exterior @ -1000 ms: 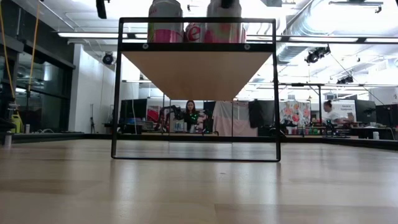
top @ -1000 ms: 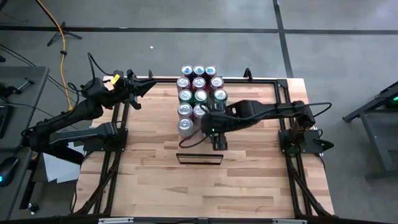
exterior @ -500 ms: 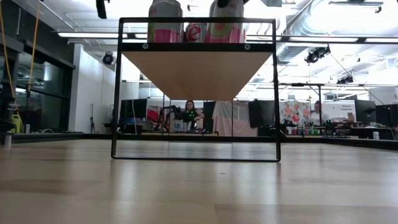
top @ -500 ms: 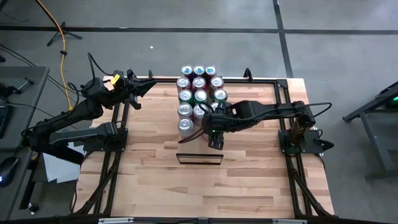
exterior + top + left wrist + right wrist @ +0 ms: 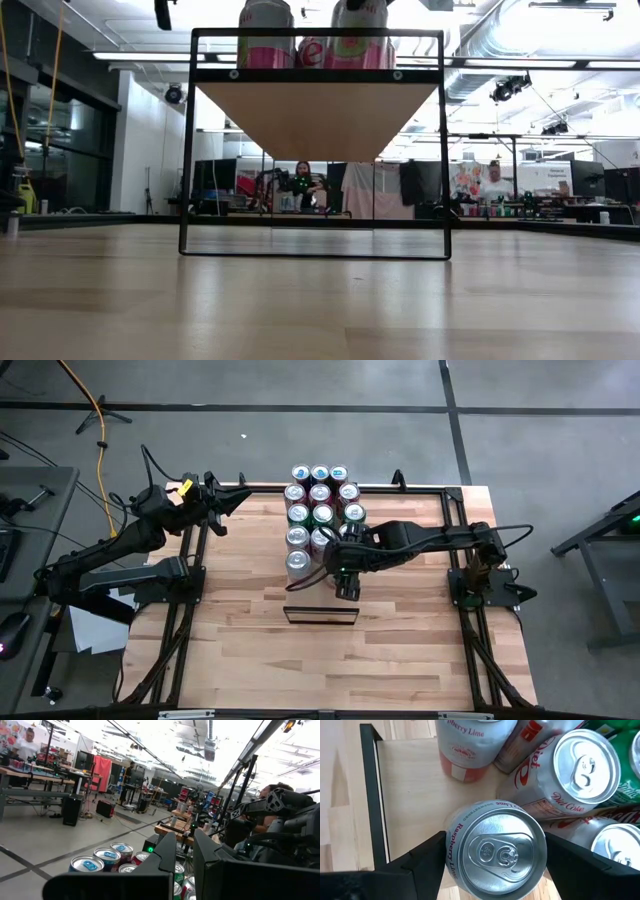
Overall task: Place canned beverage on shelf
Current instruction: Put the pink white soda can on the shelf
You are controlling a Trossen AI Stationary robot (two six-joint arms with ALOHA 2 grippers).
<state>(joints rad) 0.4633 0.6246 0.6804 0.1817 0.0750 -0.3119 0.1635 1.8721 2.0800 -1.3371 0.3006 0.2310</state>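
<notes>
Right wrist view gives what the others can't: the right gripper looks straight down on a Raspberry Lime can, a dark finger on each side of it, the jaws part open. Under the can is the pale wood of the shelf, with its dark frame bar along one edge. A second Raspberry Lime can stands upright on the same panel just beyond, and a Diet Coke can sits beside the one between the fingers, close enough to look touching — can't tell for sure.

High view shows the layout instead: right arm reaches from the right side of the table to the near end of the shelf, gripper over that end. Cans stand in rows of three on the shelf's far part, fewer toward the near end. The can between the fingers is hidden under the gripper here.

Low view looks level at the shelf's front frame and the panel's underside; only the can bottoms show above the top bar, the rest cut off by the frame edge. People at benches far back in the room.

Left gripper waits at the table's far-left corner, off the shelf. In the left wrist view its fingers stand slightly apart, nothing between them — can tops show beyond.
</notes>
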